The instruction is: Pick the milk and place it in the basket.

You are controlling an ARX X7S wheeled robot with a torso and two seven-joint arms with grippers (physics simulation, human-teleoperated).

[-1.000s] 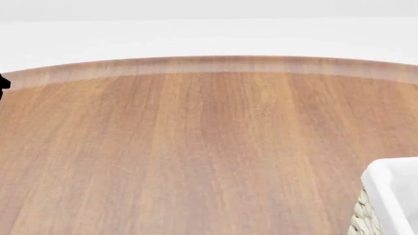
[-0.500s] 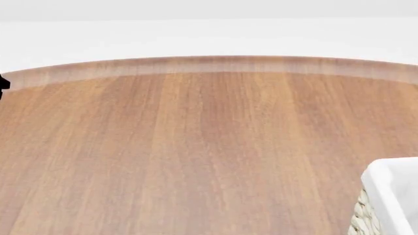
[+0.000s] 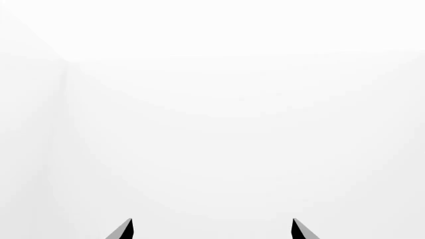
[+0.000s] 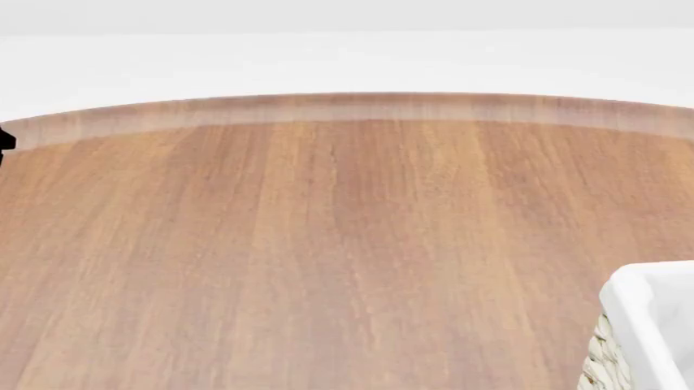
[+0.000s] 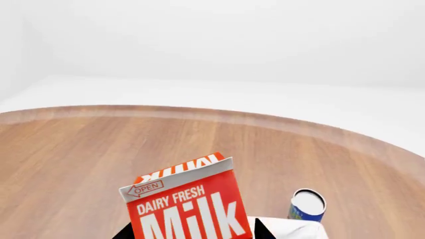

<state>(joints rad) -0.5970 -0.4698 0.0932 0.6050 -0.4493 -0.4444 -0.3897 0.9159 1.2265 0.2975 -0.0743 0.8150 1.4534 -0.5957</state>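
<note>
Close before right gripper (image 5: 192, 234): milk (image 5: 189, 201) upright, apparently grasped between dark fingertips | close behind milk: basket (image 4: 651, 325) at table (image 4: 325, 244) corner, unchanged from 1 s ago | left gripper (image 3: 211, 230): released, empty | no visible progress, carry to basket pending

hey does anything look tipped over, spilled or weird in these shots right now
Nothing stands out. The milk sits upright close before the right pincer, a small blue-white can stands beside it, and the basket corner on the table looks intact.
</note>
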